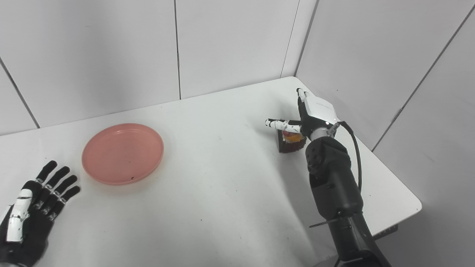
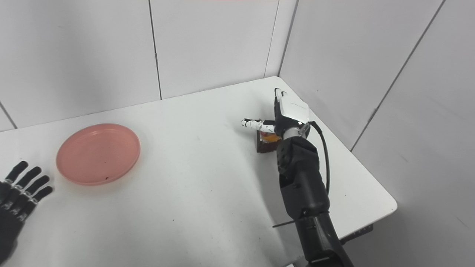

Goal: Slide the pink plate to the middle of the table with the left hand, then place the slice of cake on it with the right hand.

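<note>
White counter (image 1: 230, 178) seen from above, walled by pale panels (image 1: 111, 55) on the far side and on the right; far right corner of the counter tucked into the meeting of those panels.

Pink plate (image 1: 123, 153) lying flat on the left part of the counter, upright, rim up, nothing on it but a small dark speck near its near edge; well apart from the slice of cake.

Left hand (image 1: 31, 207) low at the near left, palm up over the counter, fingers (image 1: 59, 178) spread and stretched toward the far right, holding nothing; fingertips near the plate's near-left rim yet clear of it, a strip of bare counter between.

Right hand (image 2: 285, 115) reached out to the far right of the counter, close to the right-hand wall; white back of the hand turned up, dark forearm and a black cable (image 2: 326, 159) trailing back toward the near edge. Thumb pointing left across the top of the slice of cake (image 2: 265, 142); the other fingers pointing away to the far side, apart from the thumb, not clamped on anything.

Slice of cake standing on the counter just under and beside the right hand, dark brown at its base with orange and red on top; partly hidden by the wrist; touching the thumb or merely under it, cannot tell.
</note>
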Robot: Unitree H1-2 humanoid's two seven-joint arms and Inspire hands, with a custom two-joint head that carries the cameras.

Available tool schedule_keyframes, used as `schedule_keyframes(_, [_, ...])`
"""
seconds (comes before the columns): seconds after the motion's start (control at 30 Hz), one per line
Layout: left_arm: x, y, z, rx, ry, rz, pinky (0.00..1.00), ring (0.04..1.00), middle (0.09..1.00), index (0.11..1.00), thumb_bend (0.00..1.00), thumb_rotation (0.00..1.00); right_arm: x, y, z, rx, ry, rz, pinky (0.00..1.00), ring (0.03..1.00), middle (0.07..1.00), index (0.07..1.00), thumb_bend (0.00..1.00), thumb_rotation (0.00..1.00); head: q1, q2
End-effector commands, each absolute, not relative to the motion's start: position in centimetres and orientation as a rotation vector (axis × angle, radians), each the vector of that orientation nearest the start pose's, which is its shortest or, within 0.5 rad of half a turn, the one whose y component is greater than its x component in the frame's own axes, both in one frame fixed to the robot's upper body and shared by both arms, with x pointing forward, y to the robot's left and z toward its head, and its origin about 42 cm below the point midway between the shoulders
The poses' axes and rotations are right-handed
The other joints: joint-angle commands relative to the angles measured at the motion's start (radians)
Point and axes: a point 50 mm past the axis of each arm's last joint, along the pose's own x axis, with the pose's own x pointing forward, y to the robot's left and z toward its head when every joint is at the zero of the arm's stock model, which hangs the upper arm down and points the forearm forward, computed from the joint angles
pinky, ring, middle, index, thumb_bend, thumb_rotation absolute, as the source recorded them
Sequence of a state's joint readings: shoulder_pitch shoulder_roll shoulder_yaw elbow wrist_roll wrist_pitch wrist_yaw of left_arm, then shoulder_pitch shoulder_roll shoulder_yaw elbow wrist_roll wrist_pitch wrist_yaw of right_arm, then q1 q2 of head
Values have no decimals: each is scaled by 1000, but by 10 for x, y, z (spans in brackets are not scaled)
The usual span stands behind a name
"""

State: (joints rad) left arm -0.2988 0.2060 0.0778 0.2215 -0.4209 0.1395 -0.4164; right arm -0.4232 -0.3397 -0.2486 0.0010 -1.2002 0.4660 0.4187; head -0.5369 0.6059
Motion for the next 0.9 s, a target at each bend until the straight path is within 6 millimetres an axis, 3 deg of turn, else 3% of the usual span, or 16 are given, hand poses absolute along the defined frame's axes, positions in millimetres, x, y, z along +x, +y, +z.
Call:
schedule_keyframes(0.0, [354,279,96,-251,195,-346,855,884,915,914,470,899,392,-387,273,-1265,323,-486,935,990,1000,1000,1000,781,0,-1])
schedule_keyframes(0.27, [354,279,98,-250,195,-343,863,893,921,924,468,898,393,-383,268,-1275,390,-439,985,1000,1000,1000,1000,764,-2,5])
schedule_keyframes(0.53, [355,279,99,-252,194,-341,862,891,921,919,468,891,390,-376,269,-1287,455,-389,857,944,969,1000,1000,802,-2,8])
schedule_keyframes(0.6, [355,278,99,-254,195,-342,861,890,920,919,466,894,389,-374,270,-1286,470,-375,766,884,922,981,1000,815,-2,8])
schedule_keyframes(0.87, [354,278,100,-250,195,-343,863,891,919,919,466,902,386,-367,277,-1275,470,-341,718,837,862,918,1000,801,-1,16])
